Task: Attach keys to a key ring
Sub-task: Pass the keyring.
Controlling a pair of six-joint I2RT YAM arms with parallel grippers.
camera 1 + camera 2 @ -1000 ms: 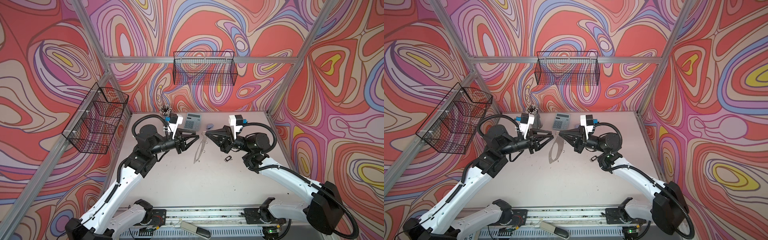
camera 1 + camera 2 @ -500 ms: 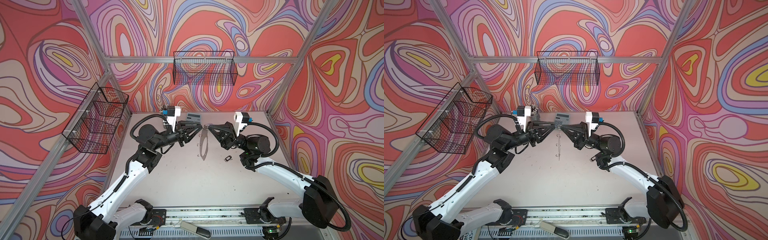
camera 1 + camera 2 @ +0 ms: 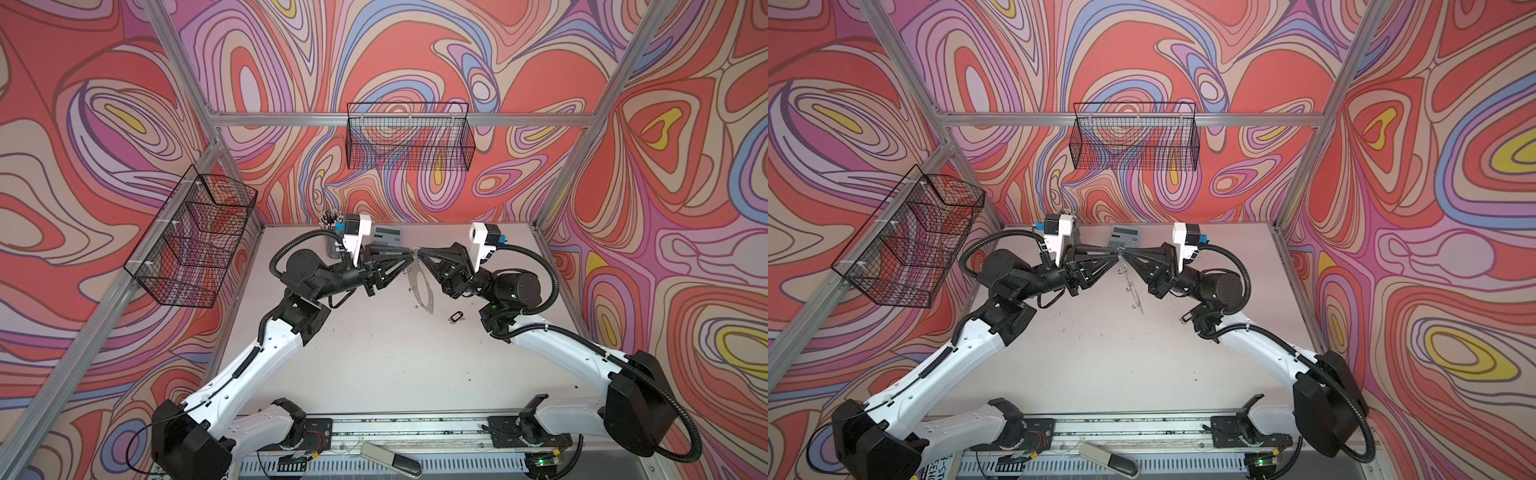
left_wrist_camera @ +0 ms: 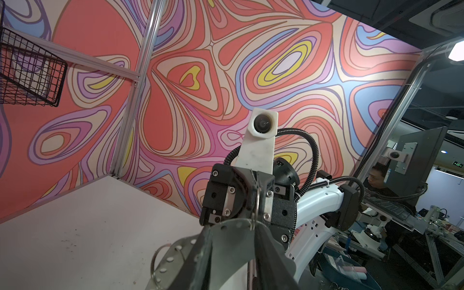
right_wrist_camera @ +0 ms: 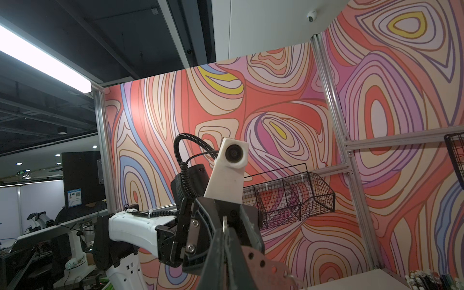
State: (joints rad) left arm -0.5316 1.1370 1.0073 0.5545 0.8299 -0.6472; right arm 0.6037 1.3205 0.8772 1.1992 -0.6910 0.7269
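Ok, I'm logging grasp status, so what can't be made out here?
Whether the left claw grips the key ring: left wrist view, its own fingers cover the contact.
The keys: too small in both top views for detail.

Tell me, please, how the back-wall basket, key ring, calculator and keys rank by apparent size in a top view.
1. back-wall basket
2. key ring, lifted nearer the camera
3. calculator, partly hidden, so unsure against the ring
4. keys
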